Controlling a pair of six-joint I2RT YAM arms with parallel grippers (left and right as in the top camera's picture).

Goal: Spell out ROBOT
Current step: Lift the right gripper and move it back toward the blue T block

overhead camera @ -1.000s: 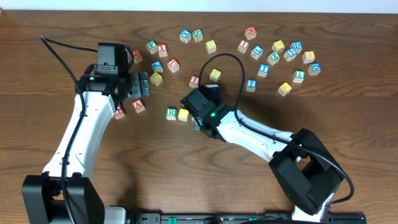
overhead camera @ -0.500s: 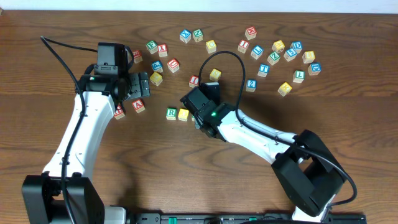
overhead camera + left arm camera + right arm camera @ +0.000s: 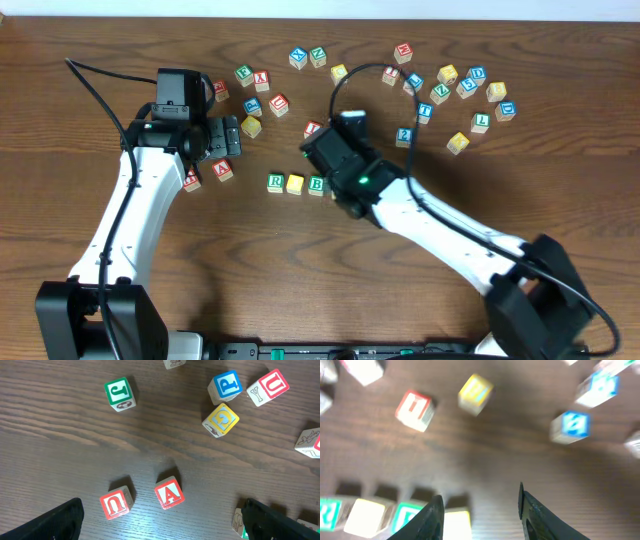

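The right claw is released, its fingers standing apart with nothing clamped. It is raised well over the tabletop at the right end of a row of four cubes. In the right wrist view, which is blurred, the second yellow cube lies just beside the left finger, inside the gap and free of the other finger. Its face shows no readable letter. To its left sits the B cube with a green letter, then the first yellow cube, then the R cube, also green. The row so reads R, plain yellow, B, plain yellow. From overhead only the first three show, and the claw's body hides the fourth. Beyond the row the wrist view shows a red-lettered cube, a loose yellow cube and a blue-lettered cube, all too smeared to read.

The T cube, blue-lettered, lies well apart from the row, up and to the right among the scattered cubes.

The left claw is released too, its jaws spread wide and empty. Just ahead of it lie a red A cube and a red U cube. Farther out are a green J cube, a blue P cube, a yellow cube with a blue letter that I cannot read, and another red U cube with Y on its side face.
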